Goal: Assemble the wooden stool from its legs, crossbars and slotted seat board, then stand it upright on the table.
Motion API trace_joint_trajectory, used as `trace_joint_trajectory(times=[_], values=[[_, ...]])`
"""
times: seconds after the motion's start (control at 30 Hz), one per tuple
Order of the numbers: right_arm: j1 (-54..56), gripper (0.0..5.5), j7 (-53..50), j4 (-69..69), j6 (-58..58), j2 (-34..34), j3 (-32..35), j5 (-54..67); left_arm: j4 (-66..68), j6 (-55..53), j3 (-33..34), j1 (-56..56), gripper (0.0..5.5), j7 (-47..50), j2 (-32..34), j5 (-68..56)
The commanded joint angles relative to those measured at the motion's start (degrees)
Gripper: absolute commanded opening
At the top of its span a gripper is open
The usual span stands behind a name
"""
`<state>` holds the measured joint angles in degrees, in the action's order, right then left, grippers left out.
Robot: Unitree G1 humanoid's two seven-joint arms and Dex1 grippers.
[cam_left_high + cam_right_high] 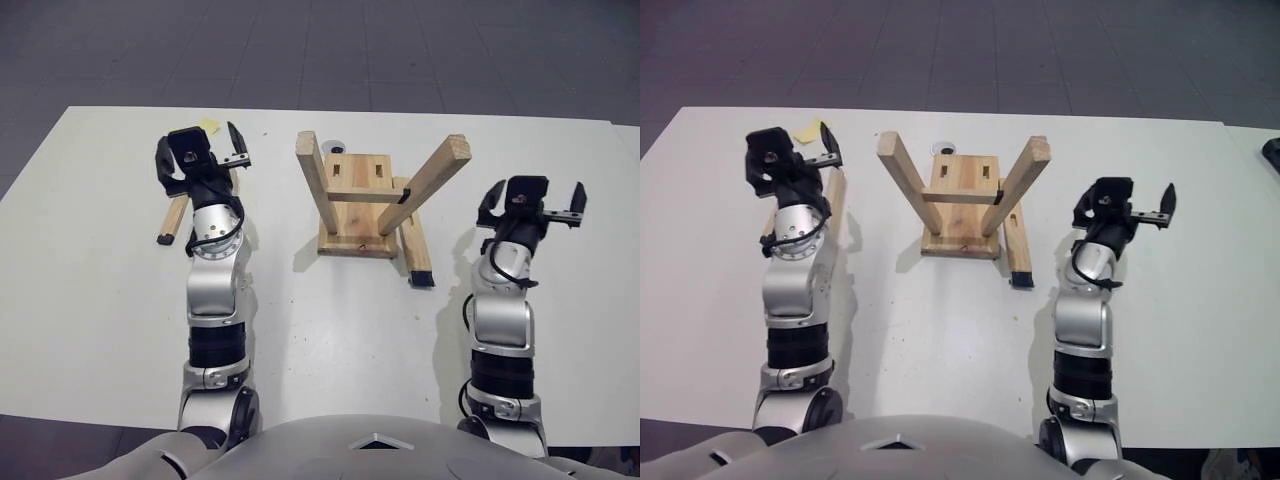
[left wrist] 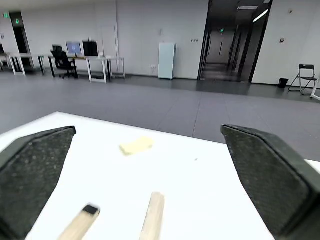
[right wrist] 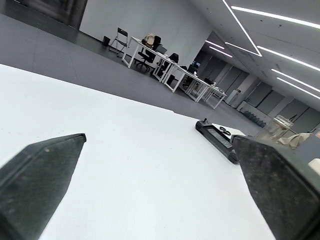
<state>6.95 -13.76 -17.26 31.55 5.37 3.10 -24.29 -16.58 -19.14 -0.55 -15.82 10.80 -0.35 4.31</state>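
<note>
**A:** Head cam first, where's the stool [image 1: 360, 205] at?

**B:** Middle of the table [image 1: 90, 300], upside down on its seat board [image 1: 356, 244]. Two legs [image 1: 316, 182] point up with a crossbar [image 1: 362, 196] between them. A third leg [image 1: 417, 252] lies flat just beside it. The left gripper [image 1: 202, 158] is spread open over a loose leg [image 1: 173, 220], and the right gripper [image 1: 533, 202] is open too, holding nothing.

**A:** Left wrist?

**B:** Pads [image 2: 35, 175] wide apart, with two wooden sticks [image 2: 152, 217] and a yellow note [image 2: 136, 145] on the table beyond.

**A:** Right wrist?

**B:** Fingers [image 3: 42, 180] apart over the white tabletop, black gadget [image 3: 217, 139] near the far edge.
</note>
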Motion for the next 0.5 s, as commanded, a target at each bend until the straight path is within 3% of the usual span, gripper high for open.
trace_joint_trajectory(times=[0.03, 0.1, 0.33, 0.5], values=[[-0.34, 5.38, 9.58, -6.4, -5.61, -2.06, -15.49, 2.67, -3.5, 4.68, -17.45, 1.51, 5.4, -12.1, 2.44, 2.27], [-0.87, 5.38, 9.78, -6.76, -5.45, -3.42, -17.84, 2.35, -1.2, 4.11, -18.76, 0.84, 5.4, -12.32, 3.04, 4.44], [-0.69, 5.38, 7.46, -3.23, -4.72, -2.71, -16.51, -0.33, 3.9, 1.22, -15.22, 0.69, 5.4, -8.73, 1.77, 6.52], [0.55, 5.38, 6.78, -2.48, -5.45, -0.33, -15.25, -3.5, 5.37, -5.56, -6.15, 1.73, 5.4, -4.93, -1.37, 2.71]])
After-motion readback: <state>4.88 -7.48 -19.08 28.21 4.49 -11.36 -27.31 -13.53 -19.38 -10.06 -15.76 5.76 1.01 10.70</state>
